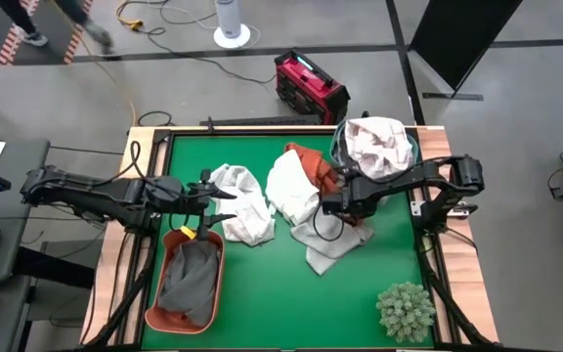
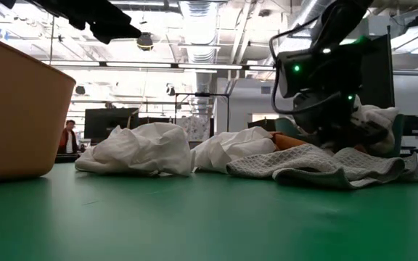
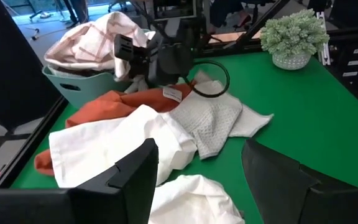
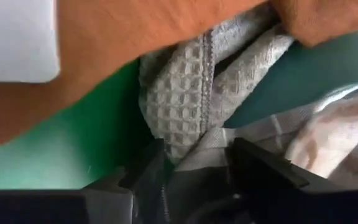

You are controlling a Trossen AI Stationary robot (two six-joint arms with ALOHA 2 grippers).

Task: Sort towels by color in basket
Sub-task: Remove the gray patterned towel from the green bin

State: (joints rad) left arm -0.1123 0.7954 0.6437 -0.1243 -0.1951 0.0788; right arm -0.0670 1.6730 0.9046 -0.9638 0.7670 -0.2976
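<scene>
Green felt of the desk point(image 2: 194, 225) fills the foreground of the low view, with an orange basket point(image 2: 17, 109) close at the left. That basket point(image 1: 186, 284) sits at the desk's near left and holds a plain grey towel point(image 1: 189, 279). Just above its far rim hovers the left gripper point(image 1: 225, 193), its fingers point(image 3: 129, 177) spread apart and holding nothing; it points toward a crumpled white towel point(image 1: 242, 210) lying left of centre.

A second white towel point(image 1: 291, 191) lies at the middle, overlapping a rust-orange towel point(image 1: 311, 161) behind it. To the right of these, a grey waffle-textured towel point(image 1: 325, 244) spreads over the felt. The right gripper point(image 1: 335, 203) is down on this pile; its wrist view shows the fingers point(image 4: 260, 165) partly closed around a fold of a smooth grey cloth with pale stripes, with the orange cloth point(image 4: 135, 37) beside it.

At the far right a teal basket point(image 1: 411, 147) holds a white towel with thin checks point(image 1: 377, 145). A spiky pale-green plant ball point(image 1: 406, 311) stands at the near right corner.
</scene>
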